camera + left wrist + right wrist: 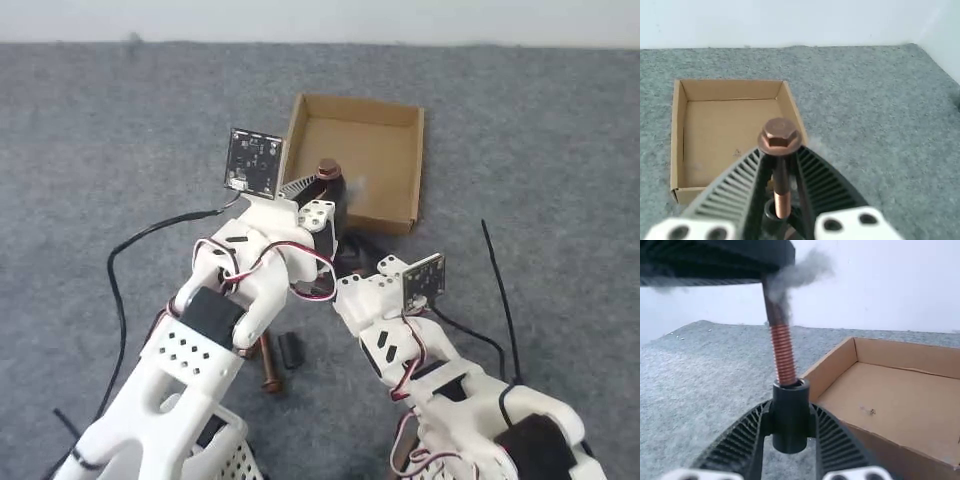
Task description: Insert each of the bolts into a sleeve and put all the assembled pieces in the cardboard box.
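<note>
A copper-coloured hex-head bolt (pixel 780 137) stands upright, head up, clamped by its plain shank between the ribbed black jaws of the left gripper (pixel 780 161), which are closed to the width of the shank. Its threaded end (pixel 783 357) points down and meets the open top of a short black sleeve (pixel 789 415); the tip sits inside the rim, and how far inside it reaches cannot be told. The right gripper (pixel 789 421) grips that sleeve from both sides, jaws drawn in against its wall and holding it upright under the bolt. A wisp of grey fluff (pixel 802 271) clings to the bolt near the left jaws.

From the high view the two grippers meet just in front of the cardboard box (pixel 355 106), the bolt head (pixel 327 168) showing over the box's near left corner. The box stands open on the grey carpet-like table cover (pixel 120 140).

A second bolt (pixel 268 368) lies on the cover, partly under the left arm, with a second black sleeve (pixel 289 350) just beside it. Black cables (pixel 115 270) trail across the cover
</note>
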Available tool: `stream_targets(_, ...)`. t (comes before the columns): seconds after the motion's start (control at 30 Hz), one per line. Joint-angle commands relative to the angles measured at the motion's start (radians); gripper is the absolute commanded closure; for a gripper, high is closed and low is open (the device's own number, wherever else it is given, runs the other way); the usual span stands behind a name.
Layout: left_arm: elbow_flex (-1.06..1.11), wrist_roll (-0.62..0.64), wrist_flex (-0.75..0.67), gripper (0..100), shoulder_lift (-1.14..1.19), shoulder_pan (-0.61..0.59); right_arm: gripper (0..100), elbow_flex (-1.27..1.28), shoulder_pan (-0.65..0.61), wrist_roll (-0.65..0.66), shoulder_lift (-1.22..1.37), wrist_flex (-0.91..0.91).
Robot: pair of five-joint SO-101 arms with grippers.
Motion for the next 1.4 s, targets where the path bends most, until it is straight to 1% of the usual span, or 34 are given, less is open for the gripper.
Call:
stream_targets(0.0, -0.007, -0.040, 0.000, 99, -0.046, 0.005, 99.2, 0.018, 0.019, 0.020, -0.047, 0.002)
stream_targets(0.27, 0.001, -0.051, -0.005, 99, -0.037, 0.000, 99.2, 0.018, 0.019, 0.021, -0.047, 0.002)
stream_targets(0.43, -0.004, -0.051, -0.072, 99, 0.101, 0.000, 99.2, 0.018, 0.021, 0.023, -0.047, 0.002)
stream_targets(0.53, -0.021, -0.051, -0.092, 99, 0.170, -0.002, 99.2, 0.018, 0.021, 0.089, -0.041, 0.004)
stream_targets(0.6, -0.027, -0.051, -0.089, 99, 0.175, -0.002, 99.2, 0.018, 0.021, 0.121, -0.041, 0.004)
stream_targets(0.83, -0.027, -0.051, -0.087, 99, 0.175, -0.002, 99.2, 0.018, 0.021, 0.124, -0.041, 0.004)
stream_targets(0.93, -0.027, -0.051, -0.064, 99, 0.175, -0.002, 99.2, 0.018, 0.022, 0.124, -0.041, 0.004)
stream_targets(1.0, -0.025, -0.051, -0.060, 99, 0.175, -0.002, 99.2, 0.018, 0.045, 0.123, -0.044, 0.004)
stream_targets(1.1, 0.013, -0.052, -0.066, 99, 0.175, 0.005, 99.2, 0.017, 0.071, 0.121, -0.050, 0.004)
stream_targets(1.3, 0.045, -0.052, -0.061, 99, 0.175, 0.002, 99.2, 0.017, 0.073, 0.121, -0.050, 0.004)
stream_targets(1.37, 0.070, -0.074, -0.061, 99, 0.175, 0.008, 99.2, 0.017, 0.073, 0.121, -0.050, 0.004)
